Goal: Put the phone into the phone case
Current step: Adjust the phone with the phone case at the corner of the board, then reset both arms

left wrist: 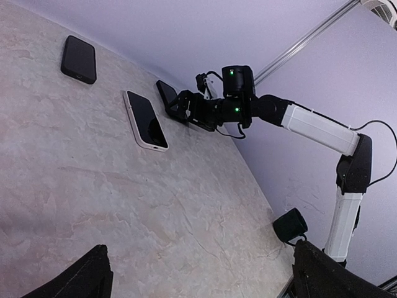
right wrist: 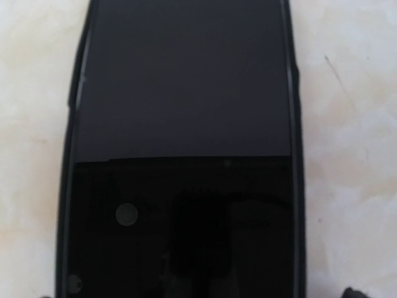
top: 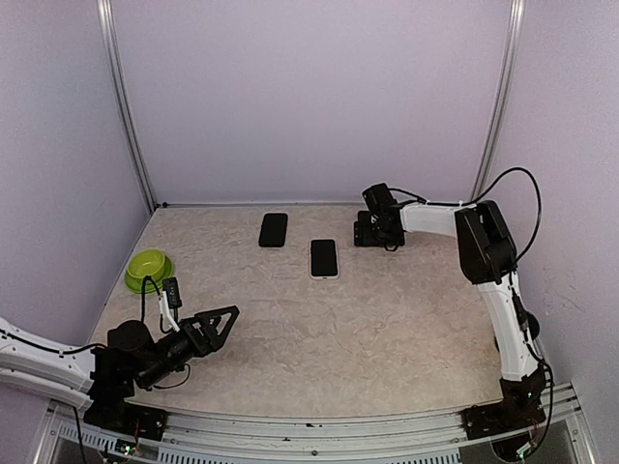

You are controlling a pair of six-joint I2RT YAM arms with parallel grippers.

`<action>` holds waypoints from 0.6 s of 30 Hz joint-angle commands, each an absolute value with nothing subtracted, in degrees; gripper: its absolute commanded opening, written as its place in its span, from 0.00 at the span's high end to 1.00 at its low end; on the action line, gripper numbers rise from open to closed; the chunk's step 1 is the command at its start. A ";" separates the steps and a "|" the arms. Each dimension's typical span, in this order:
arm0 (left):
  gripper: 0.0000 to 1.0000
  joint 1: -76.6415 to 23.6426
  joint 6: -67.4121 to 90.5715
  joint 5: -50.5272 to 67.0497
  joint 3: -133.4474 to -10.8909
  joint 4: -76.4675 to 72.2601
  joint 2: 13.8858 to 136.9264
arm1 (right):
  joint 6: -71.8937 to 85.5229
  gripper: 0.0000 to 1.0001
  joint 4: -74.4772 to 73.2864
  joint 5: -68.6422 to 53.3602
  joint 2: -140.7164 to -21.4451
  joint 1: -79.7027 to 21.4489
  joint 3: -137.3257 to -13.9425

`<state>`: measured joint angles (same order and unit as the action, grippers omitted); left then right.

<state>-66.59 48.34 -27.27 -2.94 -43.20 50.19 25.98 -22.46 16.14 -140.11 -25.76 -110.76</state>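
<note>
Black phone (right wrist: 180, 155) flat directly beneath right tool (top: 370, 233); jaws spread wide

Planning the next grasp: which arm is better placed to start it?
Right. The right tool, open, is directly over the dark glossy slab at the table's far side; the left tool, also open, sits near the front edge, far from it.

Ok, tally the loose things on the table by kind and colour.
Black slab: 1
Black phone, in the right wrist view: 1
White phone: 1
Green bowl: 1
Green plate: 1
Total: 5
</note>
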 commanded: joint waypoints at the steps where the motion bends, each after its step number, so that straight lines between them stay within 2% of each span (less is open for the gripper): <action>1: 0.01 -66.97 48.02 -27.94 -2.54 -43.95 49.74 | 25.18 0.00 -28.43 13.95 -140.15 -24.70 -107.02; 9: 0.01 -67.06 46.79 -30.12 -5.76 -38.27 48.80 | 20.99 0.00 -25.40 10.85 -136.07 -25.32 -103.10; 15: 0.01 -66.37 43.18 -36.99 -16.34 -19.54 46.11 | 17.74 0.00 -18.08 8.19 -120.46 -26.93 -87.31; 18: 0.01 -63.62 41.00 -35.96 -22.63 -10.81 47.68 | 16.98 0.00 -14.31 8.96 -110.78 -27.57 -77.04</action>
<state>-66.15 45.01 -33.58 -15.59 -24.75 46.98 19.16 -18.74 9.96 -122.83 -26.24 -86.08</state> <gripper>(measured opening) 0.989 0.996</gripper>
